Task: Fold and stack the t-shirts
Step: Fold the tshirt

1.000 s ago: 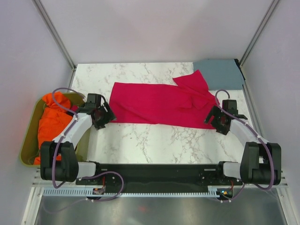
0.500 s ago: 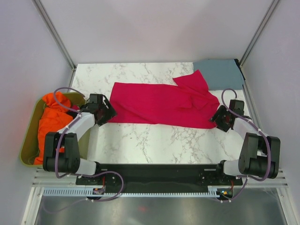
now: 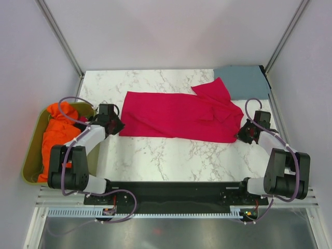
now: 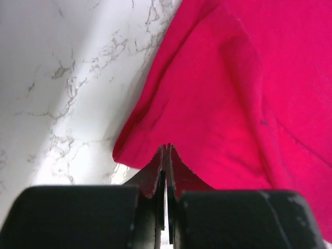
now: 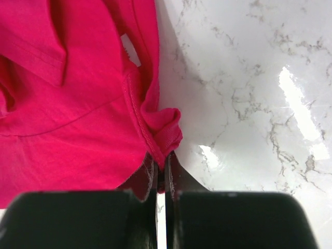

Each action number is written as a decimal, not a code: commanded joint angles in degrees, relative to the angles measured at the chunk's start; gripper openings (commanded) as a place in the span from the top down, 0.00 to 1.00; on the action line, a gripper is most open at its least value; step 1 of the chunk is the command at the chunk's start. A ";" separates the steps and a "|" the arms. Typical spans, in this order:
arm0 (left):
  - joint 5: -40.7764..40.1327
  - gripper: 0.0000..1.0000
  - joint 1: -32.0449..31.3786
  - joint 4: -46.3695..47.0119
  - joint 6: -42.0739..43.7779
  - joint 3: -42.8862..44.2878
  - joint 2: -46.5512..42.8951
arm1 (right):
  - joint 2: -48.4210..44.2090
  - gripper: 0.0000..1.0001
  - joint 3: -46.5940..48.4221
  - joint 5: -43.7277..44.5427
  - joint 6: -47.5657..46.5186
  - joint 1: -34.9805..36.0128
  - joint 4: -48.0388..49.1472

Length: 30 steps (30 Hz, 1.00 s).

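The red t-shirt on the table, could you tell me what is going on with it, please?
Both arms are working on the red t-shirt, which lies spread across the table. The left gripper is shut just above its near left corner, and the right gripper is shut on its near right corner. A blue-grey t-shirt lies folded at the far right corner. Orange cloth fills a bin on the left.
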 commanded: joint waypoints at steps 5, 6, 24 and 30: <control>-0.27 0.61 0.30 -11.13 -2.30 2.65 -7.79 | -3.82 1.00 3.06 -3.88 1.48 -0.36 -0.11; -0.36 0.52 0.30 -11.84 -2.13 1.96 -7.97 | -3.38 1.00 3.06 -4.15 1.57 -0.36 -0.11; 3.07 0.37 -1.37 -5.16 -3.79 -0.77 0.03 | -2.58 1.00 1.22 -0.55 1.21 -3.08 -0.11; -0.18 0.36 -4.36 -6.57 -3.80 -2.88 -2.25 | -2.06 1.00 0.60 -0.46 1.30 -6.25 -0.02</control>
